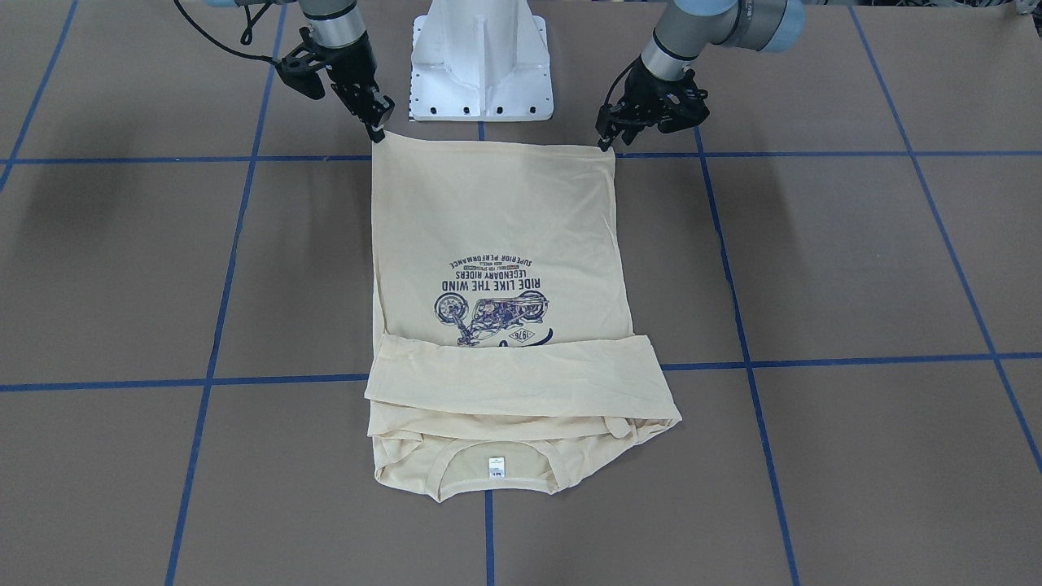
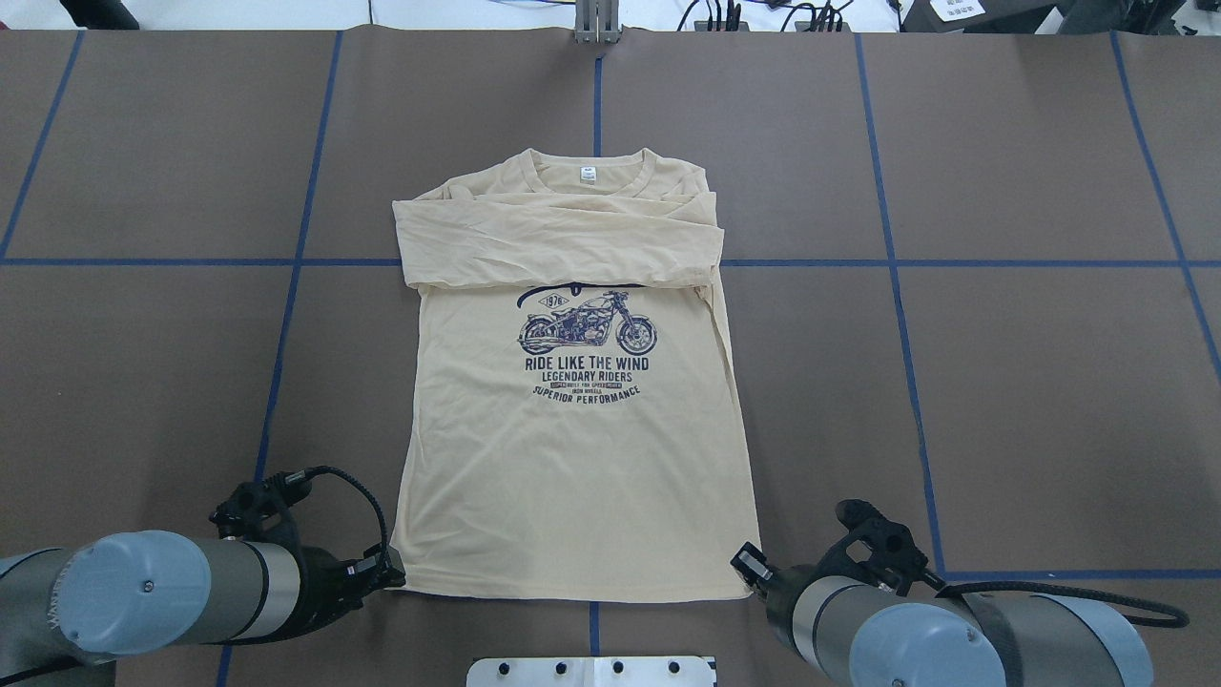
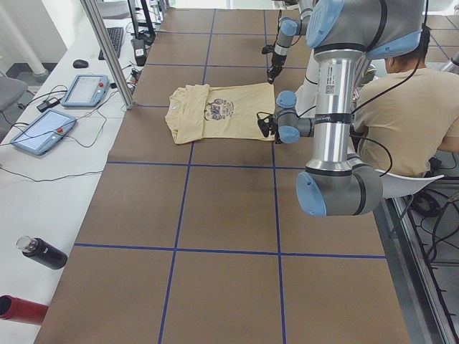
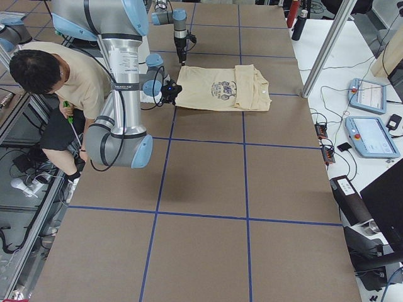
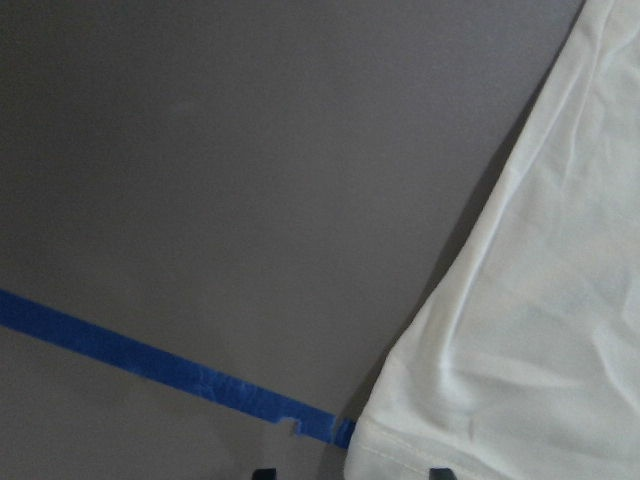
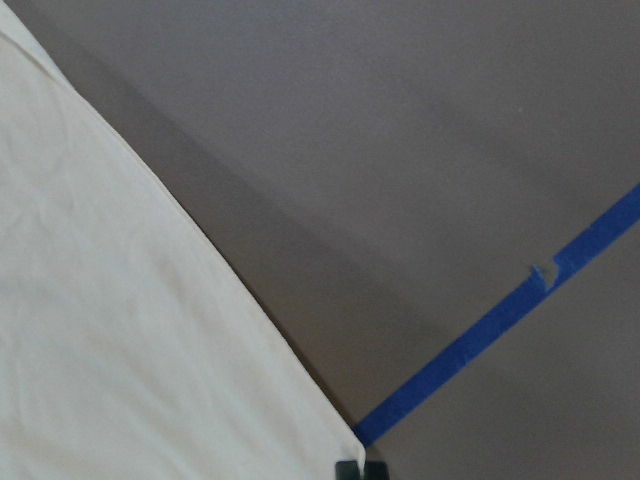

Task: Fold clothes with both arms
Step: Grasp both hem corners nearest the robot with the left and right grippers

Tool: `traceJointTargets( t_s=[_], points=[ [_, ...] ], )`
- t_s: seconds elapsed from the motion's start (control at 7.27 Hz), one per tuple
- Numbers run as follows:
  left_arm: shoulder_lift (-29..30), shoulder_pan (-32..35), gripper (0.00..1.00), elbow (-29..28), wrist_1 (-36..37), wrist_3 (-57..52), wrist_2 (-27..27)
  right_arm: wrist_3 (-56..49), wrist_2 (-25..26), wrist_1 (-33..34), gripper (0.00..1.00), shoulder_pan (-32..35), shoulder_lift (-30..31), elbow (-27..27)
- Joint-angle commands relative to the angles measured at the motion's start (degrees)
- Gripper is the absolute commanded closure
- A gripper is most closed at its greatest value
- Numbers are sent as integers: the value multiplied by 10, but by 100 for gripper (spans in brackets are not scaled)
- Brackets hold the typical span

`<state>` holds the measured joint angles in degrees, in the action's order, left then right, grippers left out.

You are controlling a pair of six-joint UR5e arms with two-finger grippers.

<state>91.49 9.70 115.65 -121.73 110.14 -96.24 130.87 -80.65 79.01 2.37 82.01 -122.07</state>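
Note:
The pale cream-yellow T-shirt (image 1: 496, 220) lies flat, print up, on the brown table, with its sleeves folded across the chest (image 2: 563, 239) and its neck label on the far side from me. My left gripper (image 1: 604, 145) is at the left hem corner (image 2: 405, 582). In the left wrist view its fingertips (image 5: 437, 472) stand apart with the hem corner (image 5: 400, 450) between them. My right gripper (image 1: 378, 132) is shut on the right hem corner (image 2: 747, 565). In the right wrist view (image 6: 360, 468) its tips are together at the shirt's corner (image 6: 300, 400).
The white pedestal base (image 1: 480, 65) stands between the arms, close to the hem. A person (image 3: 401, 115) sits behind the robot. Teach pendants (image 3: 43, 132) and bottles (image 3: 43, 252) lie on the side bench. Blue tape lines (image 1: 814, 358) cross the table.

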Motion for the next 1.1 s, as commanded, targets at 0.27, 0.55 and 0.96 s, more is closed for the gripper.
traceJointTargets(
  t_s=[0.27,0.55,0.96],
  points=[
    [1,1,98,-5,0,2,0,0,0,0,100,1,0,-3],
    [9,1,100,-5,0,3,0,0,0,0,100,3,0,-3],
    [11,5,100,1,3,3,6,0,0,0,100,4,0,-4]
  ],
)
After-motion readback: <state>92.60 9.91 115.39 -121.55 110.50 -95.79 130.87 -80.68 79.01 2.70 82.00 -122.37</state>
